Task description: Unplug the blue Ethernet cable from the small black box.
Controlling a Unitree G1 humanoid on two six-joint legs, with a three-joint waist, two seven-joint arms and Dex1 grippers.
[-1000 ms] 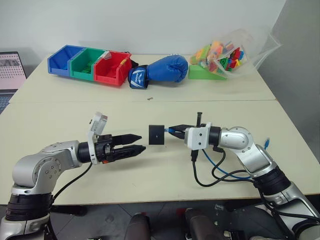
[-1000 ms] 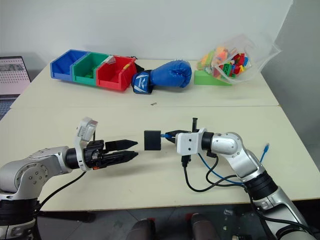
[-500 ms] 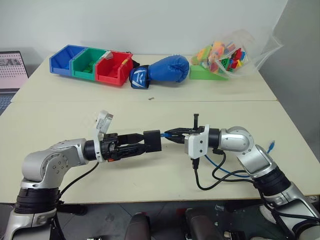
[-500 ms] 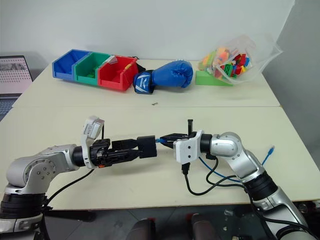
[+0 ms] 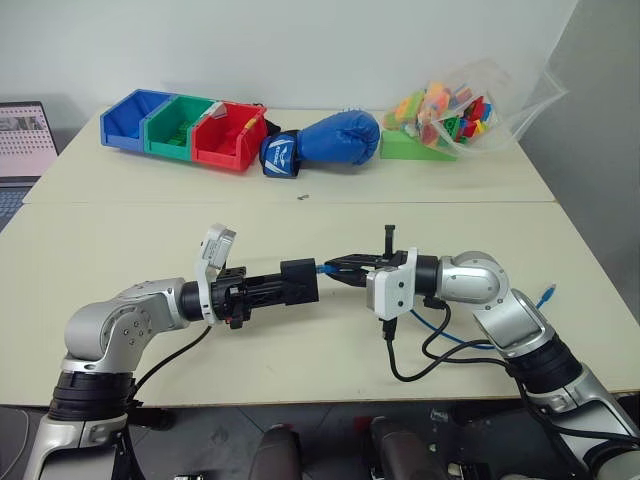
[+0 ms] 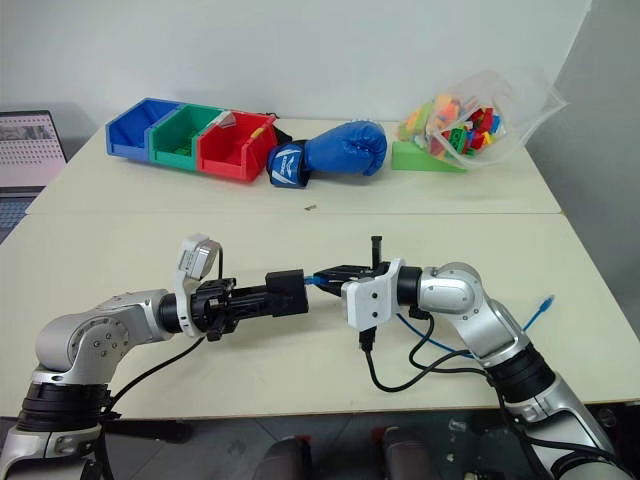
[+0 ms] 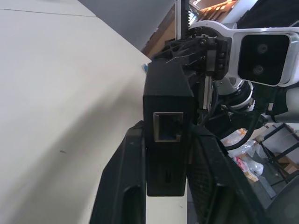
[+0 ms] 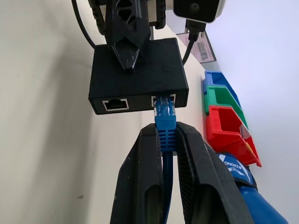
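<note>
1. The left gripper [image 5: 283, 288] clamps the box [image 5: 299, 281], holding it above the table [image 5: 120, 230].
2. The right gripper [image 8: 166, 149] pinches the cable [image 8: 165, 122] behind its plug, still seated in the box's port.
3. The plug lies level, pointing toward the left arm.

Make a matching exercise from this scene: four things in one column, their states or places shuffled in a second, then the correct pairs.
1. left gripper
2. right gripper
3. blue Ethernet cable
4. boxing glove

a. plugged into the small black box
b. lying beside the red bin
c. shut on the box
d. shut on the cable's plug end

Pairs: 1-c, 2-d, 3-a, 4-b
</note>
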